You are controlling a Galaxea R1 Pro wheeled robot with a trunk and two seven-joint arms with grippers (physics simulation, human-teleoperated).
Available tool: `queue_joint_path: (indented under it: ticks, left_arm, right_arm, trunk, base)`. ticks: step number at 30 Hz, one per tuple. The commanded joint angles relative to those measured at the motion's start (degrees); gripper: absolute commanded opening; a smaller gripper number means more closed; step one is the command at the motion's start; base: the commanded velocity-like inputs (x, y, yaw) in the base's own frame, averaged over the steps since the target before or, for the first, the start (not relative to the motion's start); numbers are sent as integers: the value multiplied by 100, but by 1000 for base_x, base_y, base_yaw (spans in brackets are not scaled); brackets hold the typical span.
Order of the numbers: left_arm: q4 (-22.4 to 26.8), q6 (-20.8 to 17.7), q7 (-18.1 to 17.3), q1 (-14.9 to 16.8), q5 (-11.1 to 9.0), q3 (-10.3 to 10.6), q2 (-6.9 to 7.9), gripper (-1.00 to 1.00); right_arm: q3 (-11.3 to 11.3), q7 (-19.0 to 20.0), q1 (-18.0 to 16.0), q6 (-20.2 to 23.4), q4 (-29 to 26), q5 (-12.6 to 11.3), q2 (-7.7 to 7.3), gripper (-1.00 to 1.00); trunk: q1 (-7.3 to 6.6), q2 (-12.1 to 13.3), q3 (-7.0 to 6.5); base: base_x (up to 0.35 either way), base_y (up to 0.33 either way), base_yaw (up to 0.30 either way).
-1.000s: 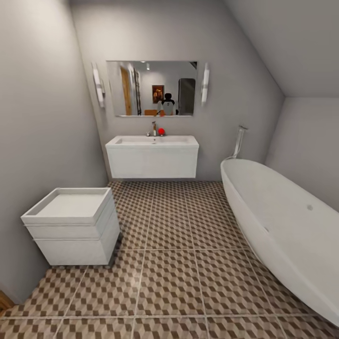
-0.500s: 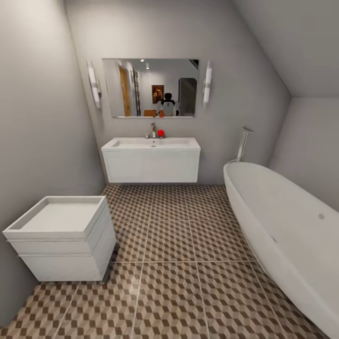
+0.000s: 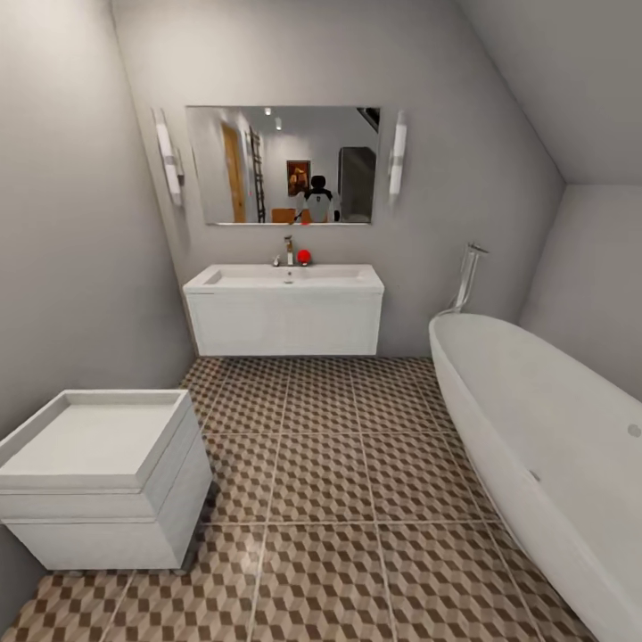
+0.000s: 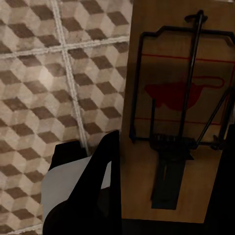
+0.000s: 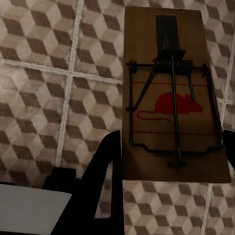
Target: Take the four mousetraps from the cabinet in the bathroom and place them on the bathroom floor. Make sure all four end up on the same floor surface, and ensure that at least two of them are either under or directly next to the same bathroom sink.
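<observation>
ahead we face the sink over the bathroom floor, bathtub beside it; our left pincer grips a mousetrap above the tiles, our right pincer clamps another mousetrap

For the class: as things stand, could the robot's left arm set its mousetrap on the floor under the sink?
Probably not yet. The left gripper holds a mousetrap above the bathroom floor, but the sink stands across several bare tiles; nothing blocks the approach.

floor open mid, tub R, drawer unit L
</observation>
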State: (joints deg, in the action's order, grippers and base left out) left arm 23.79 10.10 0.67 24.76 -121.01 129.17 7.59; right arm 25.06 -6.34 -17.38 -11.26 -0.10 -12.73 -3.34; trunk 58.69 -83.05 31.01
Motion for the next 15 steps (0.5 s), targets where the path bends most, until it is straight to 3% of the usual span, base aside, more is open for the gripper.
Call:
queue_joint_path:
  ticks: [1,15]
  left_arm:
    - [21,45,30,11,-32,47,0,-100]
    - [23,45,30,11,-33,47,1,-100]
  right_arm:
    - [51,4,-2,-16,1,-60,0,-100]
    - [50,1,-2,-25,1,-54,-1,-100]
  trunk:
    - [3,-3,6]
    - [3,-3,6]
  base:
    - [335,0,0]
    - [335,0,0]
